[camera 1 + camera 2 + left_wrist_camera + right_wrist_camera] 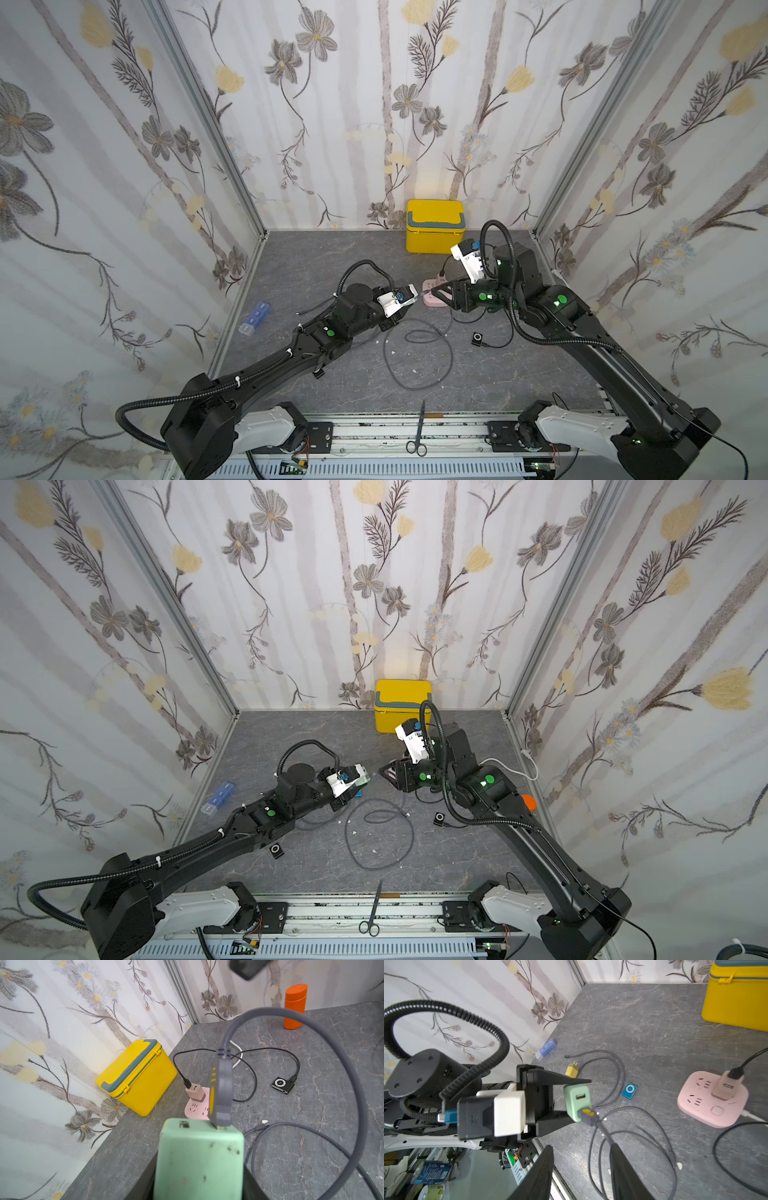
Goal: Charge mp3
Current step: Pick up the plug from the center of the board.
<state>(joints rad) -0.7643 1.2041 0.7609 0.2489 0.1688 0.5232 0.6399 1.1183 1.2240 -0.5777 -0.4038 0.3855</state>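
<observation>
In both top views the two arms were stretched high over the grey marble-look table, tips almost meeting mid-table. The left gripper lay nearly level, and the right gripper pointed back at it off a sharply bent wrist. A pink strip peeked out under them in a top view. There was a yellow box by the floral back wall, a blue pill case on the left side and scissors on the front rail. The black mp3 lay flat near the right arm

The left wrist view filled in what the tops hid. The left gripper was clamped on a green adapter with a grey cable plugged into it. The black mp3 had a black lead plugged in, and a black lead ran into a beige adapter sitting in the strip. An orange bottle stood upright by the wall

Only the right wrist view showed a blue mp3 and a yellow adapter, both lying on the table beside the grey cable's loops. The right gripper's jaws stood apart, just short of the cable's plug, gripping nothing
</observation>
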